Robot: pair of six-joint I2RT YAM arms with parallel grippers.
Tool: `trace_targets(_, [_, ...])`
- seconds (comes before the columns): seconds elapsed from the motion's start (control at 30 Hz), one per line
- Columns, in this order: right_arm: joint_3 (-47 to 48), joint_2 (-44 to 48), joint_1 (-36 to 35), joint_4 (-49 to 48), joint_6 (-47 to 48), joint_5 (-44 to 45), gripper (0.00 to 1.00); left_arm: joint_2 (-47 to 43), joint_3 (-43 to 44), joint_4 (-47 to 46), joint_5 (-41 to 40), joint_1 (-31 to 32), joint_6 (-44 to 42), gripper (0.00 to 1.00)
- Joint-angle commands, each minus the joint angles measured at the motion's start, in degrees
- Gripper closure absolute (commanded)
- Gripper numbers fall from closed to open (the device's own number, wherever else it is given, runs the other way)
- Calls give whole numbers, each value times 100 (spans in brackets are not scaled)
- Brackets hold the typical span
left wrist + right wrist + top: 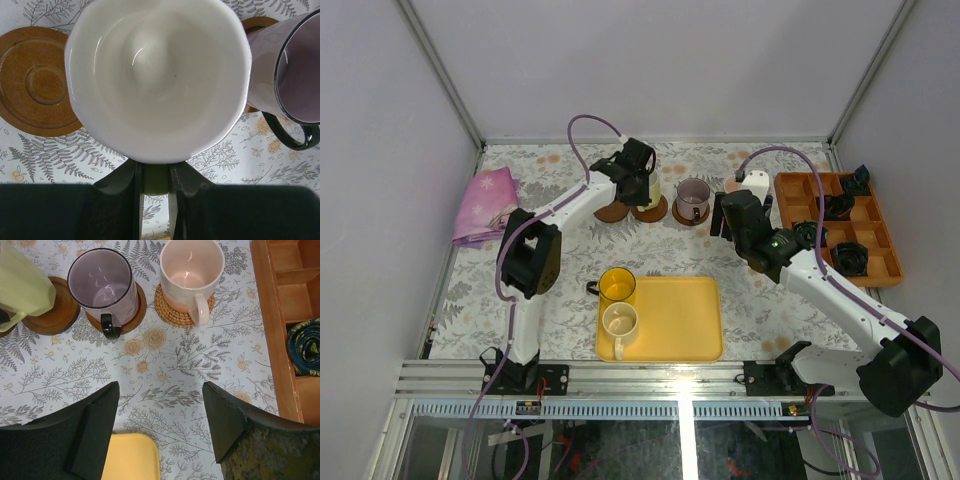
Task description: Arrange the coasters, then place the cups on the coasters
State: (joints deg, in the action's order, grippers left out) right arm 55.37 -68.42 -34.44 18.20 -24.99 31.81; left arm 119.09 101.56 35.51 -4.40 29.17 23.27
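Note:
My left gripper [156, 176] is shut on the greenish handle of a cream-white cup [157, 75], which it holds slightly tilted over a dark brown coaster [52, 315] at the back of the table. Whether the cup touches that coaster I cannot tell. A second brown coaster [37, 90] lies bare to its left. To the right, the grey-purple cup [102, 285] stands on a brown coaster [136, 315], and the pale pink cup [190, 272] stands on a woven tan coaster [165, 307]. My right gripper [160, 415] hangs open over bare cloth in front of them. A yellow cup [617, 285] and another cream cup [620, 322] sit on the yellow tray [680, 320].
An orange divided tray [880, 265] with small dark objects [305, 345] stands at the right edge. A folded pink cloth [485, 205] lies at the back left. The yellow tray's corner [132, 457] lies just below my right gripper. White walls enclose the table.

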Motion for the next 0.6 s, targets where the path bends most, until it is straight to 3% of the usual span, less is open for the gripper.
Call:
trace_targets(0.0, [115, 13, 42, -88, -110, -85, 25, 7, 381, -137, 27, -33, -140, 100])
trace_targets(0.47, [66, 24, 42, -125, -85, -92, 25, 188, 518, -70, 161, -36, -199, 100])
trace_targets(0.57, [72, 6, 42, -157, -68, -109, 26, 223, 569, -10, 241, -34, -217, 93])
